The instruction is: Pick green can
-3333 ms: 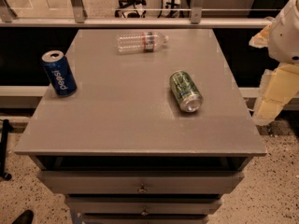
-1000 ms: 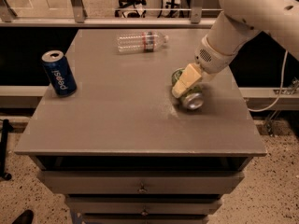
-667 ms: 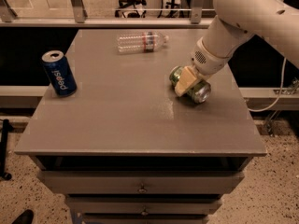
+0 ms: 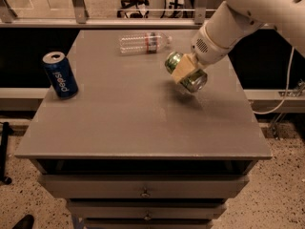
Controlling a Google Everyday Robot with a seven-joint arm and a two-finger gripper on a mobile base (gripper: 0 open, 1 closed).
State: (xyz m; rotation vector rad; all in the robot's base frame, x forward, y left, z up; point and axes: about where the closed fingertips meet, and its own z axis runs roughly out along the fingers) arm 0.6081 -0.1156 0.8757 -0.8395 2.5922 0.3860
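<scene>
The green can with silver ends is held on its side in the air above the right part of the grey table. My gripper is shut on its middle, with a cream-coloured finger across the can's front. A faint shadow lies on the table under the can. The white arm comes in from the upper right.
A blue Pepsi can stands upright near the table's left edge. A clear plastic bottle lies on its side at the back. Drawers sit under the tabletop. A railing and a cable lie beyond the table's back and right.
The arm came in from the right, closed on the green can lying on the table, and has lifted it up and slightly toward the back.
</scene>
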